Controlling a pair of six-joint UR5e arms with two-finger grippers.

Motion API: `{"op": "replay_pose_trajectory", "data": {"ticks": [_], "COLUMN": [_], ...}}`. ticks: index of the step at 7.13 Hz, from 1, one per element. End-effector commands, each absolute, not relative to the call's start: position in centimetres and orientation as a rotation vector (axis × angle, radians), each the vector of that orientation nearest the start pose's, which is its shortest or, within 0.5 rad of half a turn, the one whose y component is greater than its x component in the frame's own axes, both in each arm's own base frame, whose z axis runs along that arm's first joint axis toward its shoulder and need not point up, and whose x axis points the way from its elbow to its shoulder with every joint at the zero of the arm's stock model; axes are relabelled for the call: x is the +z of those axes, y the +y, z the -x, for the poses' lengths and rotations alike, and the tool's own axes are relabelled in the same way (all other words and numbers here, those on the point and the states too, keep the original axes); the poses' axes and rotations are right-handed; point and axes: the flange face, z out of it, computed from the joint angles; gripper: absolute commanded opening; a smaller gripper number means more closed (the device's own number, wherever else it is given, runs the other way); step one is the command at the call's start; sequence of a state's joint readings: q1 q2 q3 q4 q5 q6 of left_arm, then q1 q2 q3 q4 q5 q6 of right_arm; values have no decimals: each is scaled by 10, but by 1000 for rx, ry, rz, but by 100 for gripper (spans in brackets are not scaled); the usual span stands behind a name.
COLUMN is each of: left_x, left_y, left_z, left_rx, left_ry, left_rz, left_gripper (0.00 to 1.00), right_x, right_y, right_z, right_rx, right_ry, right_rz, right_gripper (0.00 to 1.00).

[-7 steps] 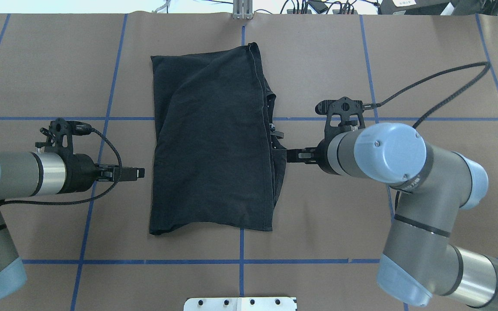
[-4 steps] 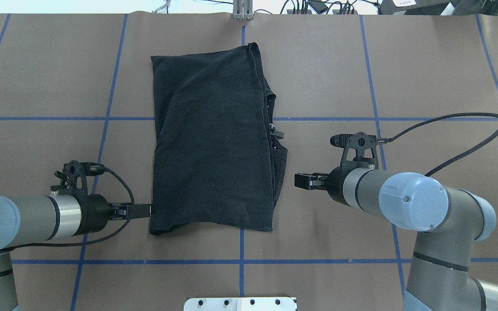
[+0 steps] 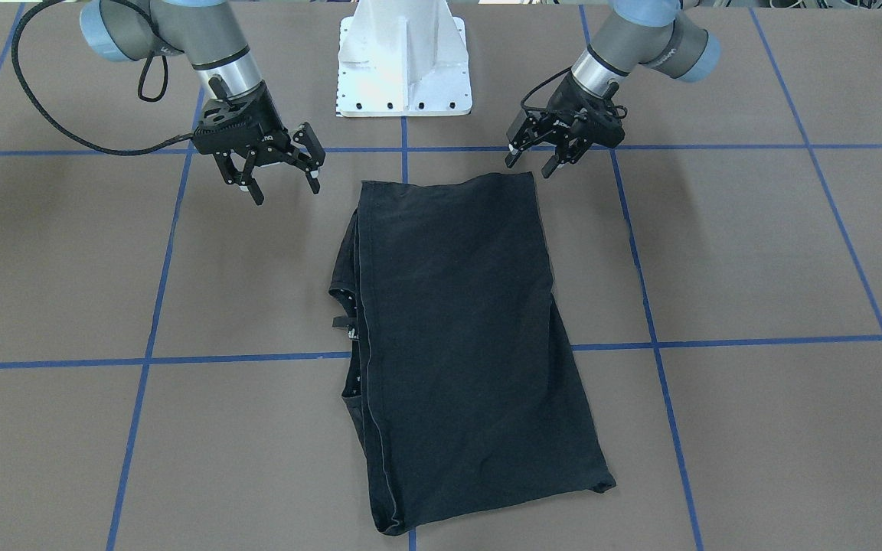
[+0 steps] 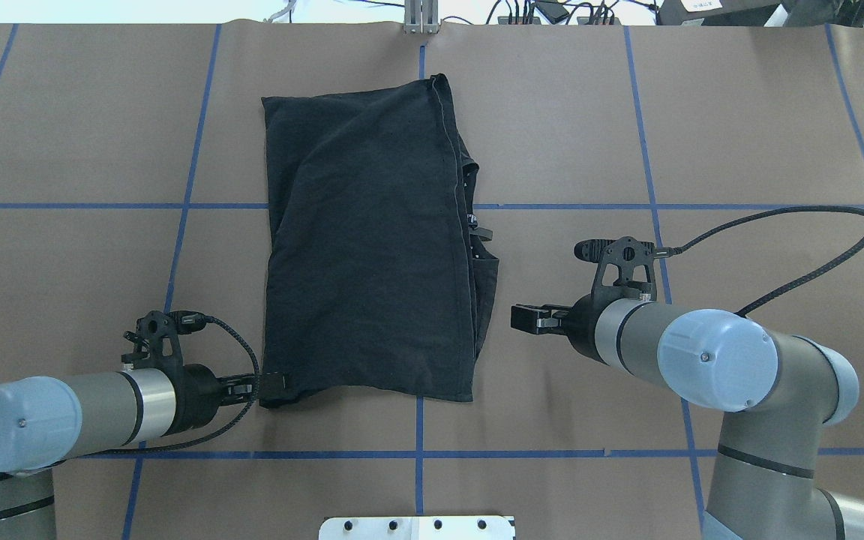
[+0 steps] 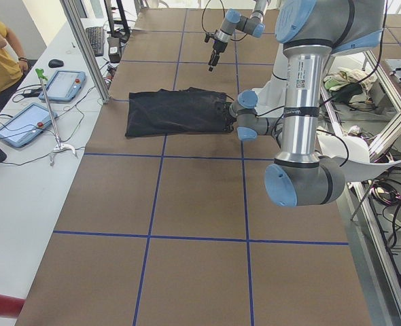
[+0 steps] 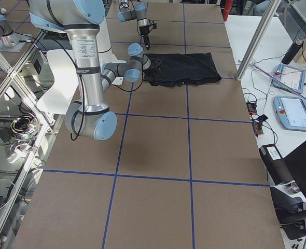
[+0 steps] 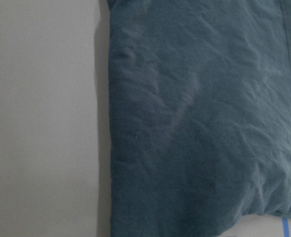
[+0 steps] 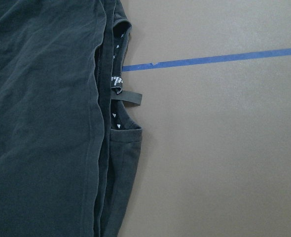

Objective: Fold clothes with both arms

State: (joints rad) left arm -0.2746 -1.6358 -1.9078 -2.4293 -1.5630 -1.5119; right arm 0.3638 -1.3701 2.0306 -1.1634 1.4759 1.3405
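Pedestal base: the white base (image 3: 403, 69) sits at the near edge of the table, between the two arms.
Left gripper: the left gripper (image 3: 530, 164) is at the near left corner of the T-shirt, fingers spread apart, one on either side of that corner. Whether a fingertip touches the cloth I cannot tell. Its wrist camera looks along plain black fabric and the shirt's left edge.
Right gripper: the right gripper (image 3: 286, 191) is above the table to the right of the shirt, clear of its edge, fingers spread and holding nothing.
T-shirt: the black T-shirt (image 4: 368, 255) lies folded into a long rectangle running near to far, plain side up, mostly left of the centre tape line. Its near edge stops short of the nearest crosswise line. Layered edges show along its right side, where a small black neck label (image 8: 128, 97) pokes out.
Table: brown paper (image 4: 589, 112) marked with a grid of blue tape lines (image 4: 552, 454).
Far side: a person in a yellow top (image 5: 0, 64) sits at a white bench with two tablets (image 5: 24, 124).
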Motion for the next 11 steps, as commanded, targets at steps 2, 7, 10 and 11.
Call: {"op": "replay_pose_trajectory", "data": {"ticks": [2,7,10,11], "left_x": [378,379,382,383], "left_y": [-271,-265,-265,-265], "left_z": [-470,-475,-474,-474], "left_rx": [-210,-199,-198,-198], "left_ry": [1227,1225,1219,1217], "left_rz": [-205,-197,-194,-194], "left_gripper": [78,54,50,50], "right_x": [299,300,299,299], "right_y": [-321,-321,-321,-321], "right_z": [444,444,444,444], "right_rx": [170,170,170,170], "right_ry": [-995,-995,-997,-997], "right_rz": [-393,-393,-394,-394], "right_gripper": [100,100,100,100]}}
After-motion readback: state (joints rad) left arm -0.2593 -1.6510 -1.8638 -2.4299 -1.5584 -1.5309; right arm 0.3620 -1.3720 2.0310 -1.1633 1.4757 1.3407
